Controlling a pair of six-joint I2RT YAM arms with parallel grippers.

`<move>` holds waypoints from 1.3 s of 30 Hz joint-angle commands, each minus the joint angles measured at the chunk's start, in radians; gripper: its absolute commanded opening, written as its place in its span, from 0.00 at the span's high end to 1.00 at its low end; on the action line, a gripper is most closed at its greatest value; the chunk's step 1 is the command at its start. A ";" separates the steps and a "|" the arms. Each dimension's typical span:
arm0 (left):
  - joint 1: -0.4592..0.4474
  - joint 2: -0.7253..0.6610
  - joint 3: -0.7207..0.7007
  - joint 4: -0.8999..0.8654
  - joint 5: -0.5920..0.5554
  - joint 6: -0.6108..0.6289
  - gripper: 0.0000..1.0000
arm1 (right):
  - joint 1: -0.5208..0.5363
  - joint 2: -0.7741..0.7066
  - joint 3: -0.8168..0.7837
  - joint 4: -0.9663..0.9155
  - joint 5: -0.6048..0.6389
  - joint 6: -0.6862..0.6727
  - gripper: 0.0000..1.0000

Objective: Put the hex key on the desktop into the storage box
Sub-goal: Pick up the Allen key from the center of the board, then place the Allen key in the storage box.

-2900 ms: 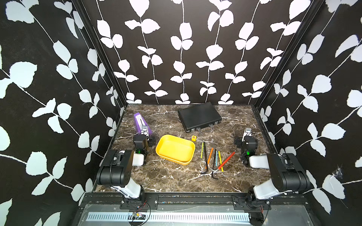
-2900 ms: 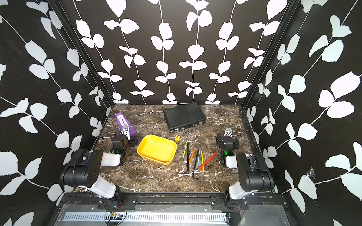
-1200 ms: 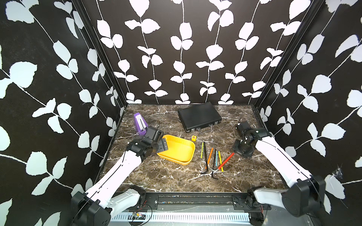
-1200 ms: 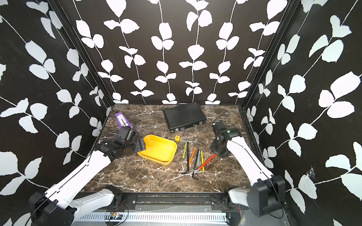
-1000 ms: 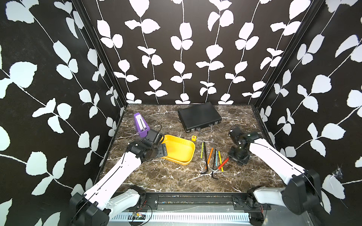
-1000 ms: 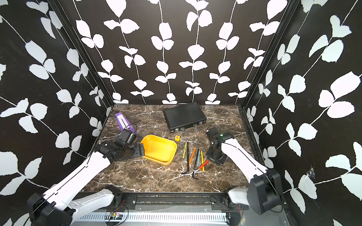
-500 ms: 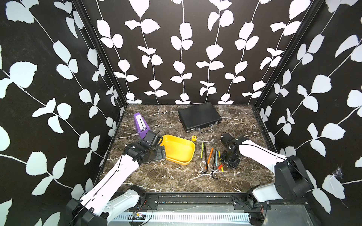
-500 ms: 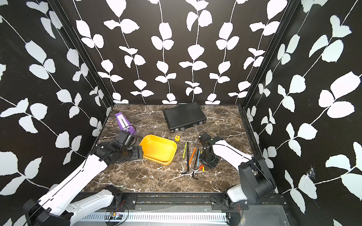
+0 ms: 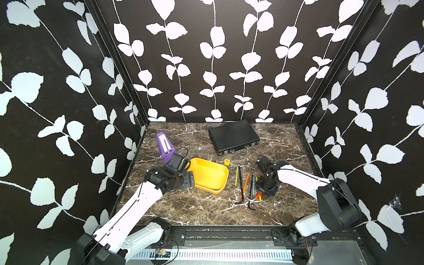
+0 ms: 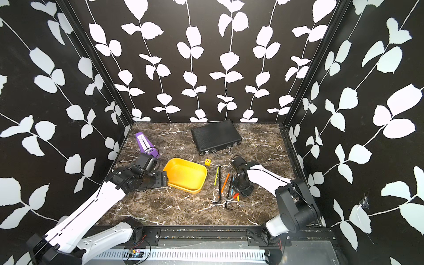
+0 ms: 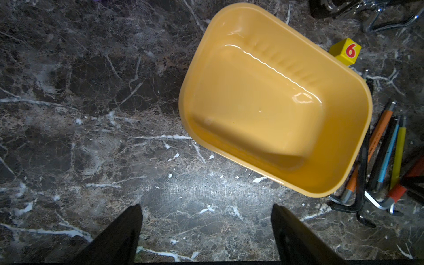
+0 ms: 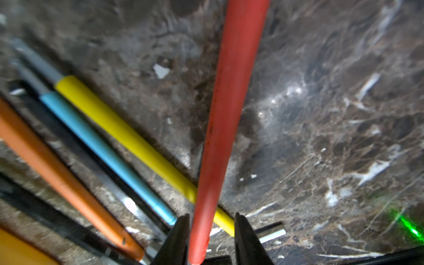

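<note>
- Your right pincer (image 12: 212,214) straddles the red hex key (image 12: 229,114), jaws apart, gap on 1 side.
- Your left pincer (image 11: 206,206) gapes beside the storage box (image 11: 339,165).

— What rests on the brown marbled counter (image 9: 206,211)?
— A yellow storage box (image 9: 207,175). Behind it lies a black case (image 9: 234,136), and a small yellow cube (image 9: 227,161) sits just off its far right corner. A purple metronome (image 9: 164,144) stands at its far left, and hex keys (image 9: 246,184) lie to its right.
</note>
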 commanded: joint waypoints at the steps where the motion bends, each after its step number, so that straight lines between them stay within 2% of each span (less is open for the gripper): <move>1: -0.003 -0.011 0.004 0.000 0.002 0.006 0.11 | 0.010 0.026 -0.035 0.016 -0.008 0.023 0.68; 9: -0.004 -0.019 0.010 -0.010 -0.003 0.008 0.12 | 0.009 0.027 -0.027 0.003 0.009 0.029 0.87; 15: -0.003 -0.020 0.023 -0.020 -0.010 0.009 0.13 | 0.015 -0.010 0.041 -0.114 0.068 0.010 1.00; 20: -0.004 -0.024 0.031 -0.031 -0.025 0.014 0.13 | 0.028 -0.052 0.169 -0.246 0.156 -0.073 1.00; 23: -0.004 -0.030 0.048 -0.057 -0.052 0.023 0.13 | 0.040 -0.039 0.300 -0.287 0.209 -0.221 1.00; 26: -0.004 -0.048 0.068 -0.095 -0.098 0.025 0.13 | 0.071 0.000 0.432 -0.261 0.229 -0.444 1.00; 31: -0.003 -0.112 0.077 -0.161 -0.192 -0.005 0.14 | 0.136 0.116 0.650 -0.184 0.095 -0.799 1.00; 39: -0.003 -0.187 0.082 -0.239 -0.265 -0.044 0.14 | 0.236 0.366 0.962 -0.163 -0.099 -1.143 1.00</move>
